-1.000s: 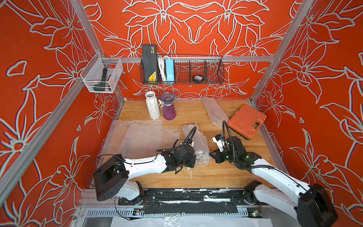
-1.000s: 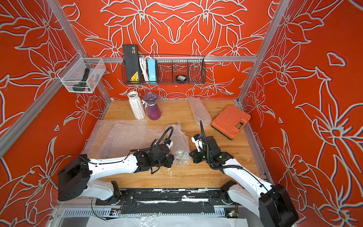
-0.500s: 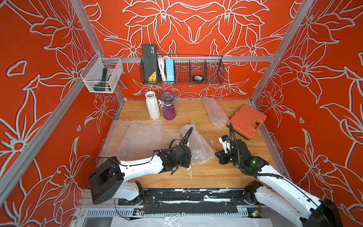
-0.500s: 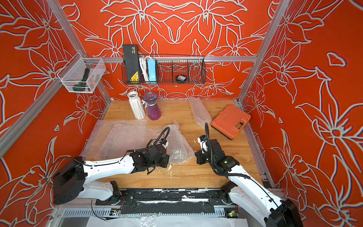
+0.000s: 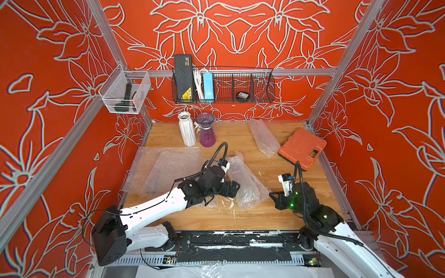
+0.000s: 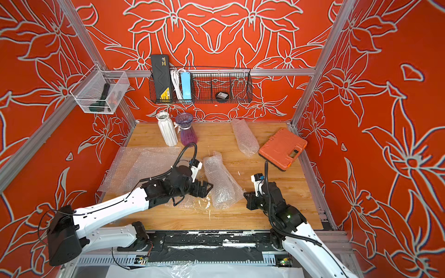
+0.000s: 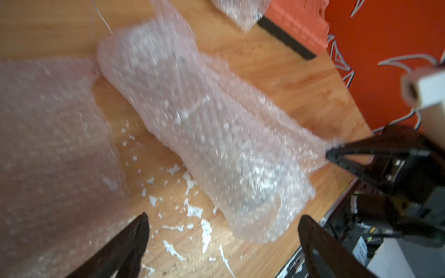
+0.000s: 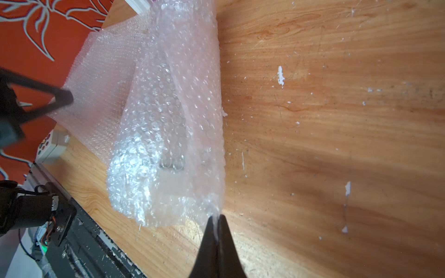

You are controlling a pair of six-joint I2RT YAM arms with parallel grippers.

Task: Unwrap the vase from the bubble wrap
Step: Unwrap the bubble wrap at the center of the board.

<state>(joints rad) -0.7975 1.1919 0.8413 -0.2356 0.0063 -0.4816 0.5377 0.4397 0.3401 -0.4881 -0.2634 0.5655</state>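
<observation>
- The clear, crinkly bubble wrap (image 5: pixel 244 183), rolled round the dimly seen vase (image 8: pixel 169 151), lies on the wooden counter (image 5: pixel 265 216) toward the front edge, between both hands.
- The right hand (image 8: pixel 218 220) is pressed together, pinching the wrap's loose corner; the left hand (image 7: pixel 224 219) is spread, empty, just beside the roll.
- We would draw that corner low toward the right edge while the left hand steadies the roll.
- Both wrist views confirm the pinch; the top views leave it unclear.

A robot lab cell: aluminium frame posts (image 5: pixel 109 41) carry orange floral wall panels (image 5: pixel 240 31) around a wooden table (image 5: pixel 265 216); a wire basket (image 5: pixel 262 96) hangs at upper centre; the left arm (image 5: pixel 154 207) and right arm (image 5: pixel 349 245) stand on a black rail (image 5: pixel 228 240) along the bottom.
</observation>
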